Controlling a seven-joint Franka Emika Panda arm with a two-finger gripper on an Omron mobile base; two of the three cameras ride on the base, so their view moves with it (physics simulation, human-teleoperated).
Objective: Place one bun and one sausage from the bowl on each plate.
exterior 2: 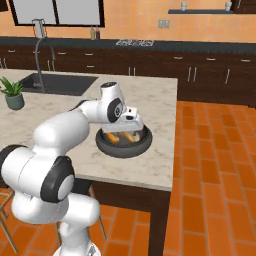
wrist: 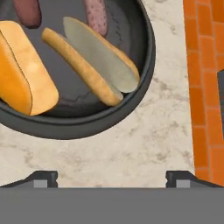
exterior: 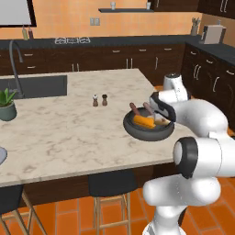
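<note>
Claw [wrist: 112, 177] spread wide and holding nothing, its two dark fingertips [wrist: 43, 178] standing far apart over bare marble just outside the rim of the bowl [wrist: 146, 57]. That dark bowl sits on the surface [exterior: 69, 133] near its edge toward the orange tiled floor [exterior 2: 215, 165]. Inside the bowl lie a closed bun [wrist: 24, 70], a split-open bun [wrist: 94, 57] beside it, and two sausages [wrist: 27, 11] at the bowl's far side. Beyond the bowl, well apart from it, stand two small shakers [exterior: 99, 99]; far from the bowl, a potted plant [exterior: 7, 104] stands near the sink [exterior: 34, 86].
</note>
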